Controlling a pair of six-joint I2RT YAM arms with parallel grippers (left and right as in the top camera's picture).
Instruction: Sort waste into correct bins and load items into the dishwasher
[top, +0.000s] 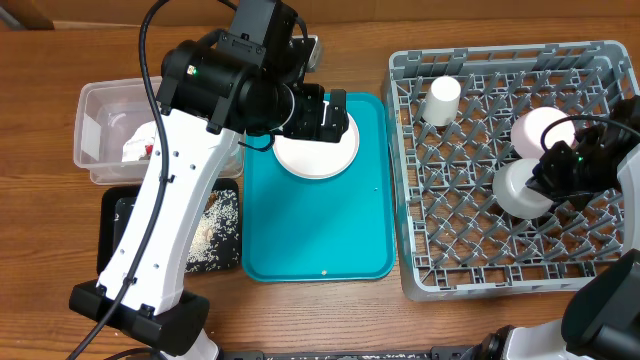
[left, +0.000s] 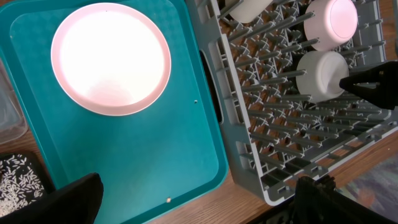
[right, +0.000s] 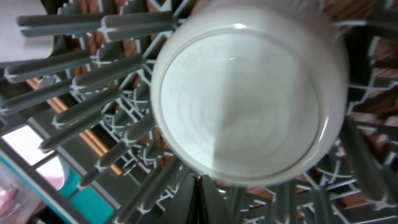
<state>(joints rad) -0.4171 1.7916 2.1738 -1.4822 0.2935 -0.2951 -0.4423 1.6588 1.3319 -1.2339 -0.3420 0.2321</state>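
Observation:
A white plate lies at the far end of the teal tray; it also shows in the left wrist view. My left gripper hovers above the plate, open and empty, its fingers spread wide. The grey dish rack holds a white cup, a white bowl and a pink bowl. My right gripper is inside the rack, its fingers pressed together with the tips against the rim of the nearer bowl, which rests among the tines.
A clear plastic bin with scraps stands at the left. In front of it is a black tray with scattered rice. A small crumb lies on the teal tray's near edge. Bare wood runs along the front.

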